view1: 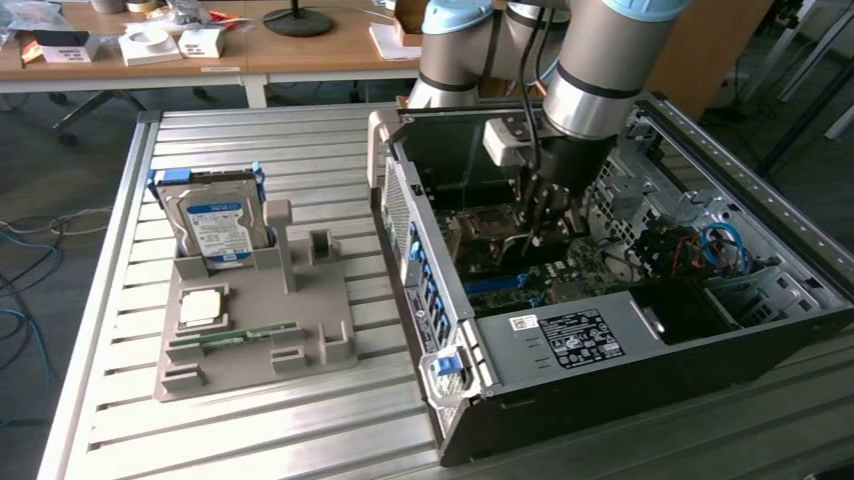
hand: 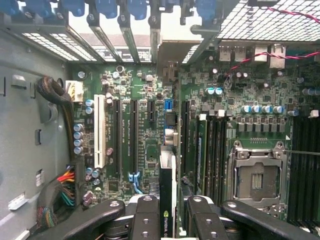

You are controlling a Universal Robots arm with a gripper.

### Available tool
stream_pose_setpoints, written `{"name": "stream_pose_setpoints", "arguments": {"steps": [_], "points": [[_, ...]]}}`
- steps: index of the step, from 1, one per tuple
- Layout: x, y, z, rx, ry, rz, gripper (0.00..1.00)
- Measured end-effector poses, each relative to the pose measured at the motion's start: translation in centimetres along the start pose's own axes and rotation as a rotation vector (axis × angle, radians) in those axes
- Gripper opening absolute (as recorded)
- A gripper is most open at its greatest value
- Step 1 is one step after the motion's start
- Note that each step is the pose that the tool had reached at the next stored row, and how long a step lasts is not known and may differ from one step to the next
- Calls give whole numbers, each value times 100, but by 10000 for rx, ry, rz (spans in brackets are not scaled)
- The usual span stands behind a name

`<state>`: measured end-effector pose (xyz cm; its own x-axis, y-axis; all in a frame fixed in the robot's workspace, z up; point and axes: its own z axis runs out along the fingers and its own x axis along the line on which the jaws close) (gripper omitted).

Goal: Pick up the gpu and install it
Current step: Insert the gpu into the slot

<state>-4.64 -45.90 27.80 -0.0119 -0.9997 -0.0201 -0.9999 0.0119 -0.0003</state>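
Reference landmark: computer case point(view1: 641, 400), lying on its side with the cover off, on a ribbed metal worktop point(view1: 120, 250). Items run from the exterior view's left to its right.

1. Grey holder point(view1: 234, 370): on the worktop, apart from the computer case on the exterior view's left.
2. Hard drive point(view1: 220, 225): silver with a blue label, standing upright at the far end of the holder, outside the case.
3. Processor chip point(view1: 200, 305): lying flat in the holder, outside the case.
4. Memory stick point(view1: 247, 335): slim and green, lying flat in the holder just beside the chip, outside the case.
5. Robot arm point(view1: 594, 90): reaching down from above into the open case.
6. Fingers point(view1: 541, 210): inside the case, low over the motherboard point(hand: 145, 125), closed on the gpu.
7. gpu point(hand: 167, 185): inside the case, clamped between the fingers point(hand: 148, 220) and seen edge-on with a green logo on its edge. It is over the motherboard among the long black slots point(hand: 134, 135); whether it touches the board cannot be told.
8. Processor socket point(hand: 257, 175): on the motherboard inside the case, uncovered.
9. Blue cables point(view1: 721, 245): inside the case, toward its end on the exterior view's right
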Motion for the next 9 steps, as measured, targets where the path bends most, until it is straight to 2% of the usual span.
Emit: {"name": "stream_pose_setpoints", "arguments": {"steps": [9], "points": [[14, 42, 1, 1, -1, 1, 26]]}}
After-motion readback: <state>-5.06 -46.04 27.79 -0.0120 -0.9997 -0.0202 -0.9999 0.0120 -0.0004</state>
